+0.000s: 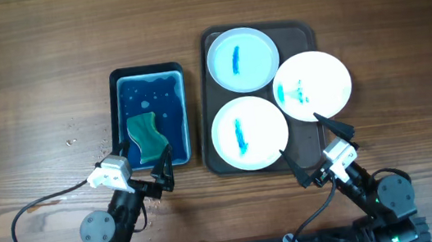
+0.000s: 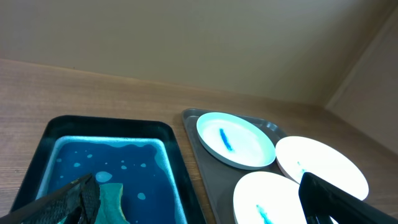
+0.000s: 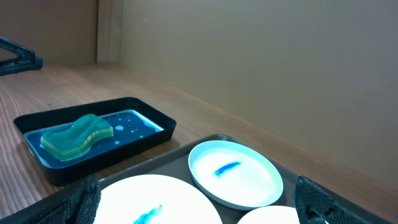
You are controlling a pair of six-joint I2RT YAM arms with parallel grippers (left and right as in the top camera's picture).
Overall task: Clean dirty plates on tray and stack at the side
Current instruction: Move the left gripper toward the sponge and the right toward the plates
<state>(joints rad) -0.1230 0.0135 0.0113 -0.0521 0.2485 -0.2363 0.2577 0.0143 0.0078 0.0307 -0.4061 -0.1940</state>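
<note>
Three white plates with blue smears lie on the dark brown tray (image 1: 214, 156): one at the back (image 1: 242, 58), one at the front (image 1: 249, 132), one at the right (image 1: 313, 84) overhanging the rim. They also show in the left wrist view, back (image 2: 235, 139), front (image 2: 273, 199) and right (image 2: 323, 165), and in the right wrist view, back (image 3: 235, 173) and front (image 3: 152, 200). My left gripper (image 1: 150, 172) is open and empty at the front edge of the black tray. My right gripper (image 1: 319, 154) is open and empty in front of the brown tray.
A black tray of blue liquid (image 1: 149, 115) stands left of the brown tray, with a green sponge (image 1: 146, 138) in it. The sponge also shows in the left wrist view (image 2: 112, 202) and the right wrist view (image 3: 76, 135). Small droplets (image 1: 72, 141) lie on the wood left of it.
</note>
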